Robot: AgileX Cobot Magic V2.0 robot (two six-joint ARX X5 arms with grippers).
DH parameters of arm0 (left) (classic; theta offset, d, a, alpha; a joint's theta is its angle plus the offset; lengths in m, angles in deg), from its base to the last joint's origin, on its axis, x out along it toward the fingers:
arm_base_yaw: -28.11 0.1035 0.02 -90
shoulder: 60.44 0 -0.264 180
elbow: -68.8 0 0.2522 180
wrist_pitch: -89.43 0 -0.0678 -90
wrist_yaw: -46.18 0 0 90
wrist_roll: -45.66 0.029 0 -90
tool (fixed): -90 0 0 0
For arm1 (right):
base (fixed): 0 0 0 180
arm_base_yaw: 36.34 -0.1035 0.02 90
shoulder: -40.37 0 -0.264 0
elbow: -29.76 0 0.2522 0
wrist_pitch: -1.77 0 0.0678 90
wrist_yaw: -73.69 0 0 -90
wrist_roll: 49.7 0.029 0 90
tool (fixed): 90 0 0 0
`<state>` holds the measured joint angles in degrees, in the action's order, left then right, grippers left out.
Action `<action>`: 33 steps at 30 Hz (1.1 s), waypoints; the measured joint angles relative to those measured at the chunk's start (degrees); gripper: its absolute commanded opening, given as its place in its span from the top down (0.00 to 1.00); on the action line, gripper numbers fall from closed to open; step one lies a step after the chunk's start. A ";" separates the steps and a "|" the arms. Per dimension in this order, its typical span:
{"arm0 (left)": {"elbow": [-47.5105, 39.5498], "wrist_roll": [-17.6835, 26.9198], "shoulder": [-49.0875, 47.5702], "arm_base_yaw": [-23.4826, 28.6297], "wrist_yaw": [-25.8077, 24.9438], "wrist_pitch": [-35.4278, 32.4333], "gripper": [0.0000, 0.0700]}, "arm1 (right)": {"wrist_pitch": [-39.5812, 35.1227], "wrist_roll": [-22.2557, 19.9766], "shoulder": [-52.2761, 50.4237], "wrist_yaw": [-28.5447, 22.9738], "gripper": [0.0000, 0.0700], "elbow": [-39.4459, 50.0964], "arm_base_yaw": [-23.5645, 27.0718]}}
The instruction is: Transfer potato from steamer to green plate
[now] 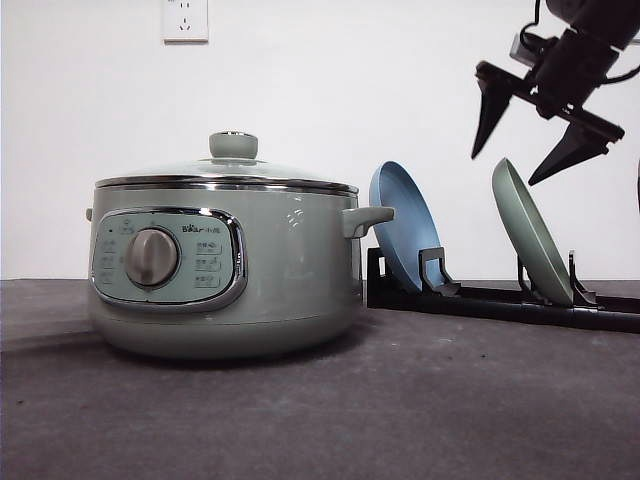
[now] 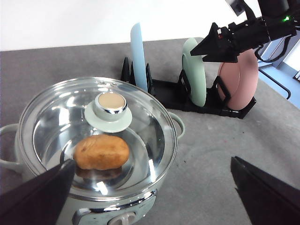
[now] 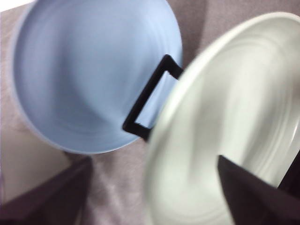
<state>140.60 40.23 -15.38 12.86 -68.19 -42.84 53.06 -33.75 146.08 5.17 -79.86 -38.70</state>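
The steamer point(image 1: 225, 270) stands left of centre with its glass lid on. In the left wrist view I see the potato point(image 2: 101, 152) through the lid, lying inside the steamer point(image 2: 159, 187). My left gripper point(image 2: 152, 161) hovers open over the pot, its fingers point(image 2: 40, 197) apart on either side. The green plate point(image 1: 530, 235) stands on edge in a black rack. Just above its top rim, my right gripper point(image 1: 505, 168) hangs open with nothing in it. The right wrist view has the green plate point(image 3: 234, 140) close below the open right gripper point(image 3: 154, 158).
The black rack point(image 1: 500, 298) also holds a blue plate point(image 1: 405, 225) between steamer and green plate, and a pink plate point(image 2: 239, 79) to the right of the green plate point(image 2: 196, 70). The lid's green knob point(image 2: 110, 107) rises at its centre. Dark table stretches in front.
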 measured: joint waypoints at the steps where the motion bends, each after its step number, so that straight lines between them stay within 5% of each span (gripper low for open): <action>1: 0.00 0.00 0.00 0.00 0.01 0.14 0.00 | -0.25 0.00 0.47 0.14 0.58 0.00 0.15; 7: 0.00 0.00 0.00 0.00 -0.01 0.12 0.00 | -1.69 -0.02 1.73 1.03 1.00 0.00 0.12; 21: 0.00 0.00 0.00 0.00 -0.01 0.43 0.00 | -1.34 0.74 -0.35 2.58 1.00 -0.79 0.27; 33: 0.00 0.00 0.00 0.00 0.01 0.50 0.00 | 5.13 -2.14 -16.47 6.96 1.00 -0.98 -3.13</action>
<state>140.60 40.23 -15.38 12.86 -68.18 -42.34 58.19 -35.89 129.61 12.14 -80.84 -41.83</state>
